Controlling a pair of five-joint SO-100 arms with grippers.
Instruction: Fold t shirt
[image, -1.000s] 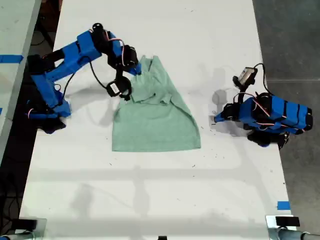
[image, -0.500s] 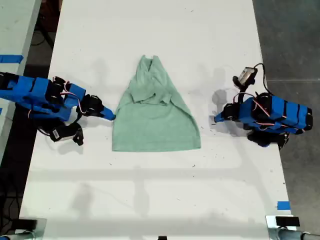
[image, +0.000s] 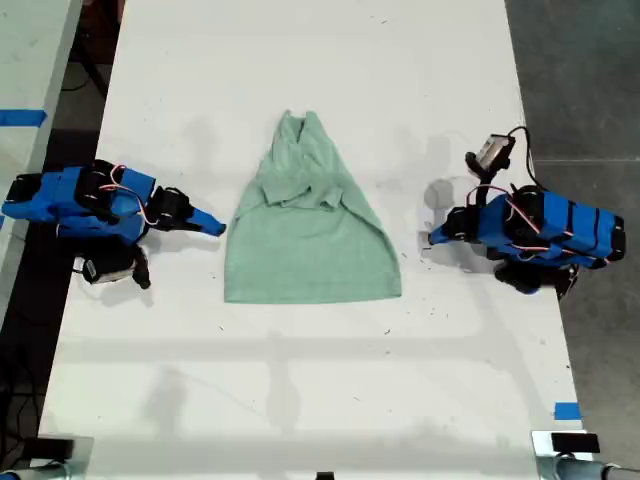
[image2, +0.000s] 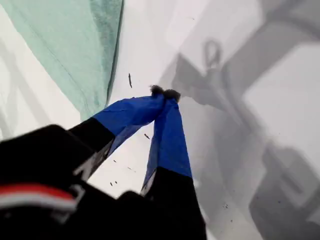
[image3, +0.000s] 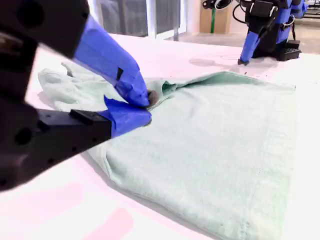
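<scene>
The t shirt (image: 310, 235) lies flat on the table (image: 300, 400), long axis running up the exterior view. The second gripper (image: 214, 228), jaws closed and empty, points at its near edge from just beside it. The first gripper (image: 434, 238), also closed and empty, sits farther off.

A robotics lab or test workspace is indicated. A long white laminate table (image: 300, 400) is seen standing on a grey speckled floor (image: 580, 80), and 2 blue 3D-printed plastic robot arms with exposed servo wiring are mounted on it, one (image: 90, 205) at the exterior view's left and one (image: 540, 232) at the exterior view's right. Strips of blue marking tape (image: 566, 411) are stuck near the table's edge, and another strip (image: 22, 117) lies on a neighbouring pale bench (image: 30, 60). Beyond the second gripper's fingertips, glazed panels (image3: 135, 17) and a brown cardboard-coloured surface (image3: 220, 20) are shown in the background.
</scene>
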